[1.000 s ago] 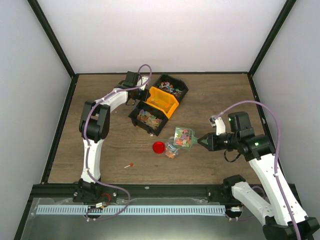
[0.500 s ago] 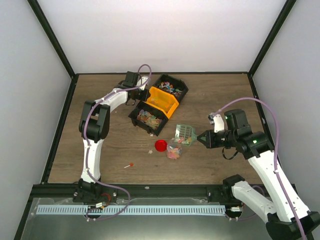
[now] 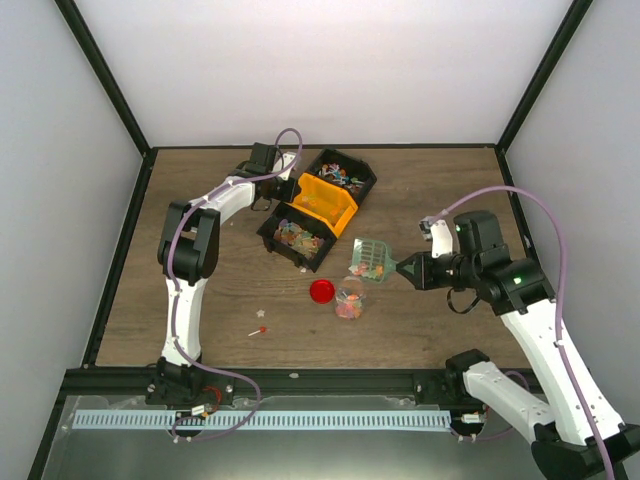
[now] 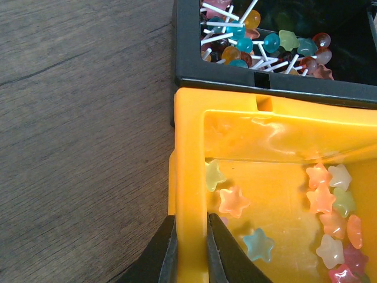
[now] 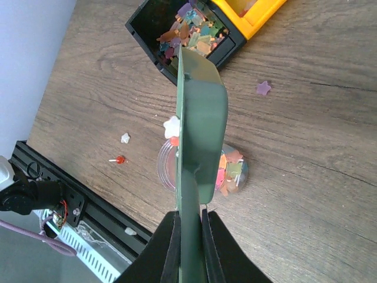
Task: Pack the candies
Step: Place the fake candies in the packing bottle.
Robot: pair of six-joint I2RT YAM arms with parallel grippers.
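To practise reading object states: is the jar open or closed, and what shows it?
Open: the red lid lies beside the jar, with candies visible inside.

The jar (image 3: 349, 301) is standing on the worktop (image 3: 440, 195), the lid (image 3: 321, 291) lying just left. Behind them, bins (image 3: 330, 212) of candies (image 3: 297, 234) are sitting.

The green scoop (image 3: 370, 258), held edge-on in the right gripper (image 3: 402, 268), crowds the jar's (image 3: 349, 300) far right side. The red lid (image 3: 321, 291) lies just left of the jar, and the bins (image 3: 300, 235) wall off its far left. Nearer than the jar is bare wood, apart from a stray lollipop (image 3: 260, 330) well to its left.
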